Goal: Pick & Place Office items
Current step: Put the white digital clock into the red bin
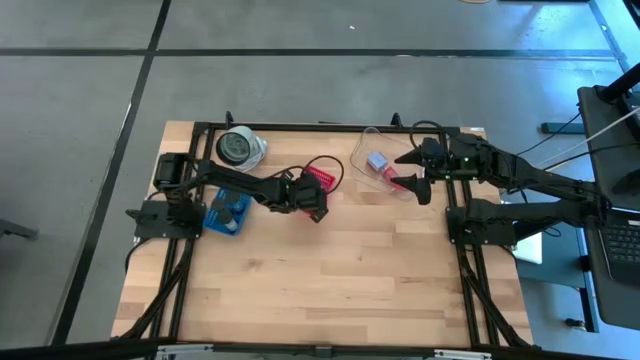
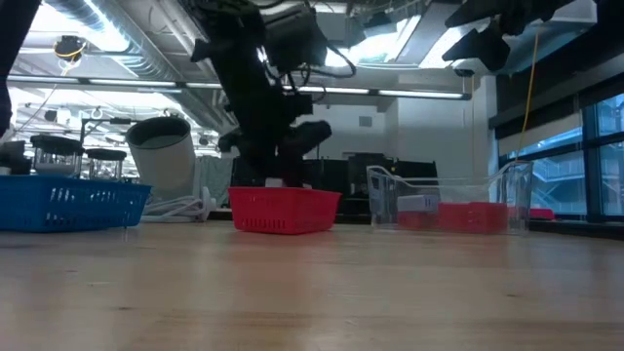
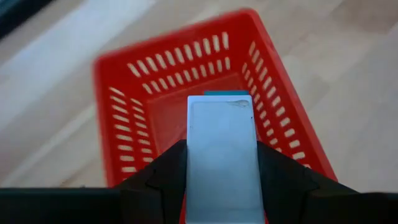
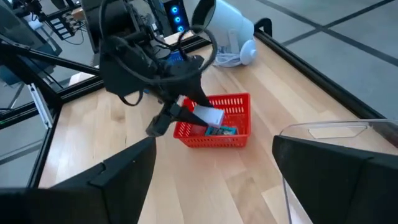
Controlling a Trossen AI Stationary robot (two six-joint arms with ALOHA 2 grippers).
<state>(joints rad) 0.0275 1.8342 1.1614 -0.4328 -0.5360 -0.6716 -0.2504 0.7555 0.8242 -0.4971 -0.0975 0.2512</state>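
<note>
- Office items sit near the table's [image 1: 330, 280] far edge: some in a blue tray [image 1: 226, 216] toward the far left corner, one pale rectangular piece [image 3: 222, 163] clamped in the left gripper [image 1: 316, 207], others in a clear container [image 1: 378, 166] right of centre.
- At the far left edge, a white round device [image 1: 240, 147] stands just beyond the blue tray; the low view shows it as an upright cylinder behind the tray's mesh wall.
- The left gripper hangs over the red mesh basket [image 1: 322, 179], its fingers [image 3: 163, 174] closed on the pale piece's long sides; only the left wrist view shows this grip clearly.
- A teal piece [image 4: 224, 131] lies inside the basket; the right wrist view shows it, while the left wrist view gives just a sliver above the held piece.
- In the clear container, a pale-blue block [image 1: 377, 161] and red pieces [image 1: 398, 182] show from above; the low view makes out both through the wall.
- The right gripper [image 1: 417, 172] hovers over the clear container with its fingers [image 4: 121, 180] spread apart and holding nothing.
- Contents of the blue tray are too small to tell apart.
</note>
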